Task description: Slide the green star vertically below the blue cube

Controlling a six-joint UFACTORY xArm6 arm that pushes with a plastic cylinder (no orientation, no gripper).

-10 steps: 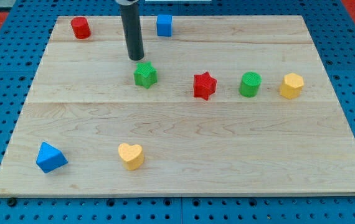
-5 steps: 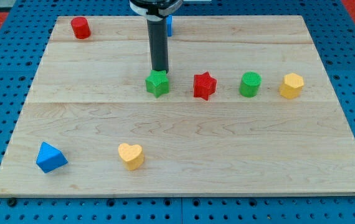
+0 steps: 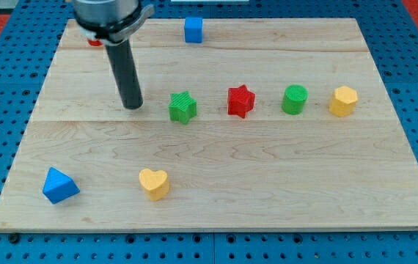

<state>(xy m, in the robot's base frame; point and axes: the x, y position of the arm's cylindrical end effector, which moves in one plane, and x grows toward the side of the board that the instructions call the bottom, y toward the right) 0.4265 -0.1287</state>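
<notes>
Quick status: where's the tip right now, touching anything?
My tip: on the board, to the view's left of the green star, apart from it, touching no block.

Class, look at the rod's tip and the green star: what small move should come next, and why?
Probably a short push toward the view's right. My tip sits apart on the view's left of the green star, which lies slightly left of the line below the blue cube.

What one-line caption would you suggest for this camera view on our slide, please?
My tip rests on the board left of the green star, which sits below the blue cube.
</notes>
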